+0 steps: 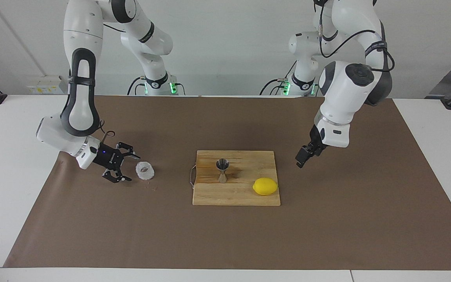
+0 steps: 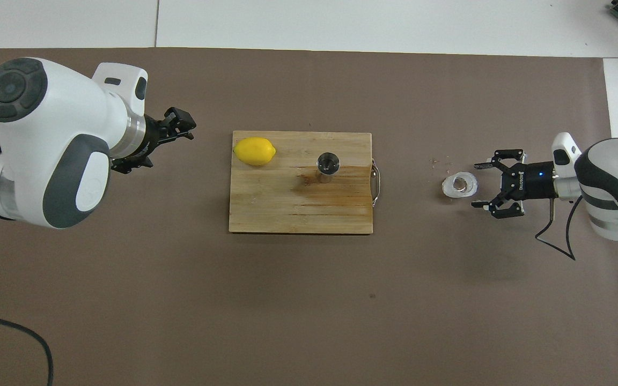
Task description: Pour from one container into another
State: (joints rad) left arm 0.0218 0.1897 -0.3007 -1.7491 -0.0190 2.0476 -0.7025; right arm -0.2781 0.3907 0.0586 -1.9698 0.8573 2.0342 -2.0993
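White bumpy cup [image 1: 145,171] upright on brown mat, toward right arm's end; contents unclear. Steel jigger [image 1: 222,170] upright on cutting board [image 1: 217,196].

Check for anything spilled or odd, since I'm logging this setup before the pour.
A few small crumbs lie scattered on the brown mat beside the white cup, and a dark stain marks the cutting board by the upright jigger. Nothing else stands out.

A plain white wall [image 1: 229,43] stands at the robots' end of the room. The white table [image 1: 10,164] carries a broad brown mat [image 1: 225,235] across its middle. A white wall socket box [image 1: 45,84] sits low on the wall. Even, soft light throughout.
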